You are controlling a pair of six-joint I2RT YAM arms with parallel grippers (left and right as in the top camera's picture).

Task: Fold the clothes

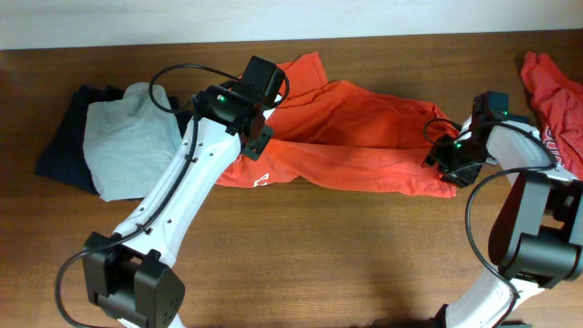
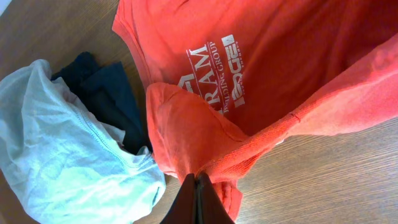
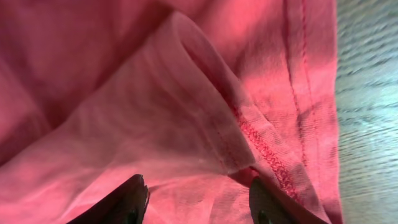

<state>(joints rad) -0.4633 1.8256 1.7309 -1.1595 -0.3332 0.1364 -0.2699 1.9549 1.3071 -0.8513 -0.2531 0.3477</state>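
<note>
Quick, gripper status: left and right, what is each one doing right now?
Left gripper: shut, pinching a fold of the orange-red T-shirt.
Right gripper: open, jaws apart over that shirt's stitched hem, holding nothing.

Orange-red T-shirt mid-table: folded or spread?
Half-folded, rumpled: the orange-red cotton T-shirt lies doubled over lengthwise; left end effector pinches a raised fold.

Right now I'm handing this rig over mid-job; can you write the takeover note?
Left gripper: shut on the orange T-shirt beside its chest lettering.
Right gripper: open over the shirt's right-end hem, holding nothing.
T-shirt rumpled lengthwise across the table; second red shirt bunched at far right edge.
Grey garment, dark garment: at left.
Done: no finished fold. Left: fold both shirts.
</note>
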